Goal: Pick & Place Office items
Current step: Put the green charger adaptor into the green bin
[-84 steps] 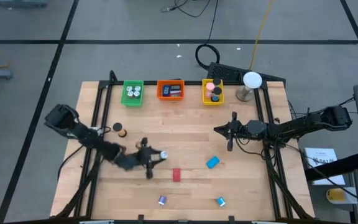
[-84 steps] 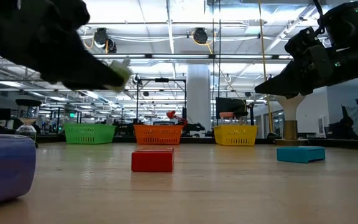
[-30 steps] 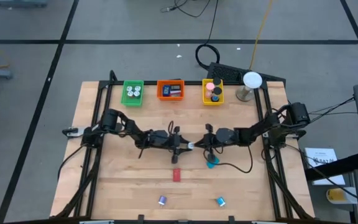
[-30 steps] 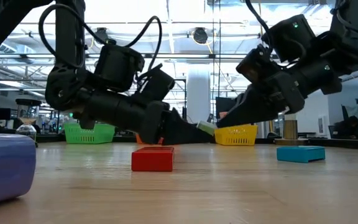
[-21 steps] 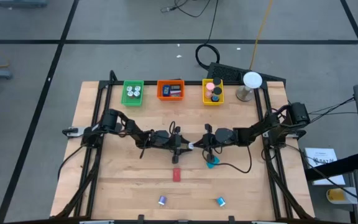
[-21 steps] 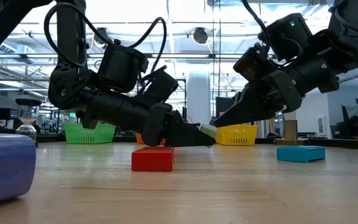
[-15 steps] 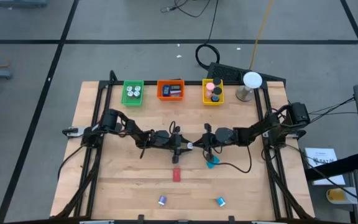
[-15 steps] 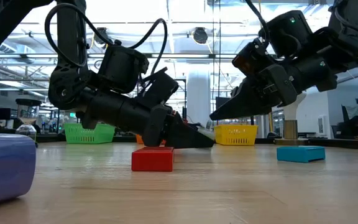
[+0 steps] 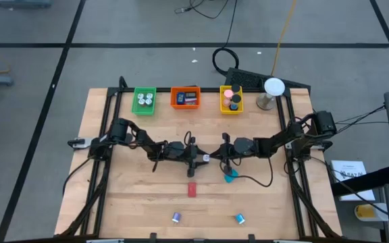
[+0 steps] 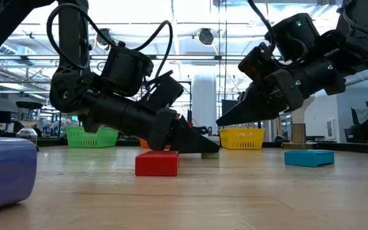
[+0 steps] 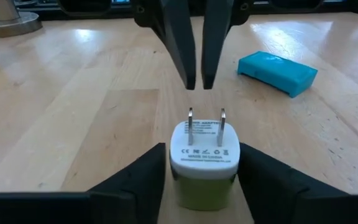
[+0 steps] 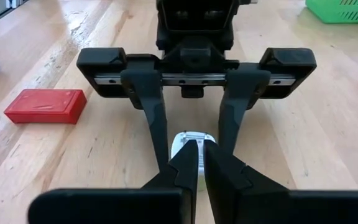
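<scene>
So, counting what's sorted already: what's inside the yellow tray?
In the yellow tray, a pink piece and black pieces show from above; anything beneath them is hidden.

A wooden table (image 9: 134, 202) fills the middle of the high view. Along its upper edge stand three trays in a row: green tray (image 9: 144, 109), orange tray (image 9: 185, 106), yellow tray (image 9: 230, 109). To their right, at the upper right corner, a white ball (image 9: 273, 86) sits on a stand. A black cable (image 9: 223, 59) coils on the floor above.
</scene>
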Robot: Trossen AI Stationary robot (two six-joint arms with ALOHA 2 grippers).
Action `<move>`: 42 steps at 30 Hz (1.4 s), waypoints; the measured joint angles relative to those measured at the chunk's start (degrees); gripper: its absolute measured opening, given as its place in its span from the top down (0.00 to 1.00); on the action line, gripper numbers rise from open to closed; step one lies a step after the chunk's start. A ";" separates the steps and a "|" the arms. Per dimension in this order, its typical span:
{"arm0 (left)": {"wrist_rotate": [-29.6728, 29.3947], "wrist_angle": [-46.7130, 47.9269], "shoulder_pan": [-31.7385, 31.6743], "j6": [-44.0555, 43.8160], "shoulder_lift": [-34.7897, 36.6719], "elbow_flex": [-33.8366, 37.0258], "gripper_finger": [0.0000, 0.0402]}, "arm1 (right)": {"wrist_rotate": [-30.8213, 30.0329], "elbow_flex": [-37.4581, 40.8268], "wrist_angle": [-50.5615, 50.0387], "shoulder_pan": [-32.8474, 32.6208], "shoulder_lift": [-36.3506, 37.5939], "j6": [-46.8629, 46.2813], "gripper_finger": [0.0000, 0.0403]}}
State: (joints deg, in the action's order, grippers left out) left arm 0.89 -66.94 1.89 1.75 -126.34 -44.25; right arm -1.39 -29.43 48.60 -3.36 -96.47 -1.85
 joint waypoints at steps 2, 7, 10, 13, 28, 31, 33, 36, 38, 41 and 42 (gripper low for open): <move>0.02 1.01 0.00 -0.72 0.56 0.00 0.46 | 0.00 0.02 0.00 0.00 0.00 -0.02 0.96; 0.00 8.01 0.01 -0.97 4.18 0.03 0.34 | -0.04 0.02 -0.42 0.00 0.00 -0.04 0.96; 0.05 13.01 0.09 -0.97 7.78 0.04 0.28 | -0.05 0.05 -1.08 0.00 0.60 -0.04 0.96; 1.35 18.32 0.16 -1.08 11.66 0.02 0.24 | -0.04 0.07 -3.23 -0.07 2.48 -0.04 0.96; 0.40 72.36 0.74 0.65 15.82 -24.03 0.32 | -8.65 1.34 -34.19 -5.46 19.61 -1.97 0.96; -0.42 75.81 0.74 2.78 15.88 -27.30 0.32 | -9.18 3.39 -33.98 -7.46 22.37 -1.99 0.96; -0.45 76.42 0.54 2.88 15.89 -28.08 0.32 | -9.18 4.98 -33.01 -8.37 24.07 -1.99 0.96; 0.78 76.99 -0.17 0.65 15.84 -28.15 0.32 | -9.31 7.10 -31.65 -9.22 26.13 -2.01 0.96; 1.18 77.80 -0.70 -0.18 15.84 -28.15 0.32 | -9.31 8.49 -29.78 -9.53 27.22 -2.19 0.96; 1.30 77.30 -1.01 -0.26 15.07 -28.15 0.32 | -9.31 9.96 -27.76 -9.53 28.49 -2.34 0.96; 1.57 77.43 -0.98 0.06 14.92 -28.15 0.32 | -9.33 10.21 -27.33 -9.53 28.66 -2.39 0.96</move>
State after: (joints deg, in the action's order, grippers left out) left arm 2.46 10.49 0.91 1.81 -111.42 -72.40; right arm -10.72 -19.22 21.27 -12.88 -67.80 -4.23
